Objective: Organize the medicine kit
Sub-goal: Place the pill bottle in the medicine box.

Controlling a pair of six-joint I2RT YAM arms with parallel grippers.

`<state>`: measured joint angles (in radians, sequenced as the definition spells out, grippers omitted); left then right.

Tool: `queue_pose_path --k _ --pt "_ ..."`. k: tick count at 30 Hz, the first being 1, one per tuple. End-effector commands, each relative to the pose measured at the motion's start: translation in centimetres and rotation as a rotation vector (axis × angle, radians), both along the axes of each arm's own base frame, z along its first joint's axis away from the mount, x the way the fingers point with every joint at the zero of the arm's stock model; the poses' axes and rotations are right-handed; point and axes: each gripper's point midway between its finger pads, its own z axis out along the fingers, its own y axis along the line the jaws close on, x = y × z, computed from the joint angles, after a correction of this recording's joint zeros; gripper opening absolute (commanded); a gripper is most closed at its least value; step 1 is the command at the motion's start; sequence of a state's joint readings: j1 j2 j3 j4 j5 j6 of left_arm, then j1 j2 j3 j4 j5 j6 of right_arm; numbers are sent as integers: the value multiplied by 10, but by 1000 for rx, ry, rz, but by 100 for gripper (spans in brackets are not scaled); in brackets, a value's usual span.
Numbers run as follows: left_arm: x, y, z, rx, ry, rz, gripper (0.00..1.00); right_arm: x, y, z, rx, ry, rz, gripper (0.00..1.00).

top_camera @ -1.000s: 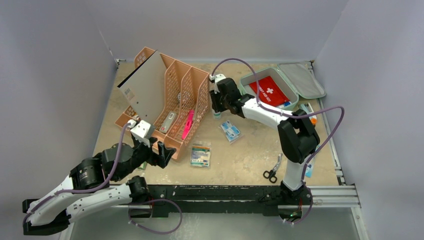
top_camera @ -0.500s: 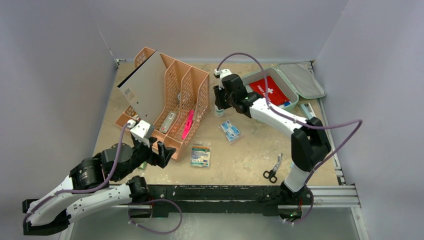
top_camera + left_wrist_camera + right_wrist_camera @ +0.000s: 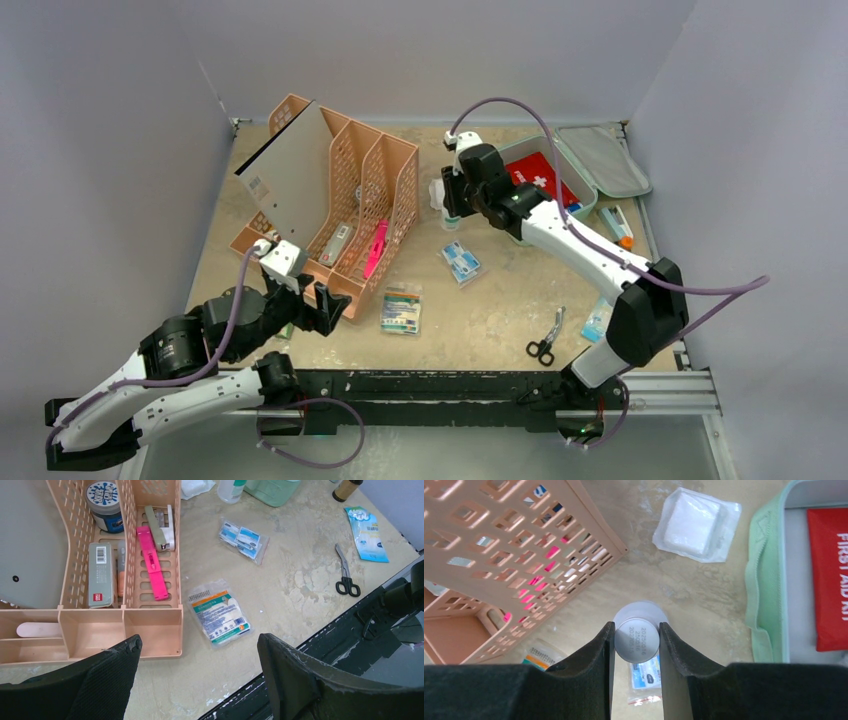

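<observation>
The medicine kit is a mint-green case lying open at the back right, its lid folded back and a red first-aid pouch inside. In the right wrist view its green wall runs down the right side. My right gripper is shut on the grey cap of a white bottle, held upright just left of the kit. My left gripper is open and holds nothing, near the table's front edge by the rack's low end.
An orange mesh rack with several items stands at the left. On the table lie a white gauze pack, a plaster bag, a printed packet, scissors, a blue sachet and a small orange-tipped bottle.
My right arm has risen, lifting the bottle and carrying it slightly away from the rack and closer to the kit. The left arm has not moved.
</observation>
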<state>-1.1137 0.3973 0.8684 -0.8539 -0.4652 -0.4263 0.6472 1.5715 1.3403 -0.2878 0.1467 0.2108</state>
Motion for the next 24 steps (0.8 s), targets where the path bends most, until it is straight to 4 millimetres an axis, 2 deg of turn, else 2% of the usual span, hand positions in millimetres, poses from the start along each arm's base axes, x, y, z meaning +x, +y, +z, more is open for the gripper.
queue_pose_path --k 1,4,8,10,14,18,24 --pt "1 2 4 -15 -15 11 84 9 -28 45 3 -96 -94 0" --pt "1 2 5 -16 -16 12 84 22 -54 60 21 -130 -172 0" --pt "2 2 3 -10 -13 17 84 46 -102 75 50 -178 -312 0" --pt "3 2 3 -6 -11 21 84 59 -127 78 35 -206 -374 0" --pt "4 2 0 6 -6 31 84 81 -155 71 14 -217 -434 0" --pt "7 1 -2 25 0 39 84 101 -171 54 -25 -181 -475 0" --pt "9 -2 -8 59 17 48 84 129 -162 24 97 -137 -461 0"
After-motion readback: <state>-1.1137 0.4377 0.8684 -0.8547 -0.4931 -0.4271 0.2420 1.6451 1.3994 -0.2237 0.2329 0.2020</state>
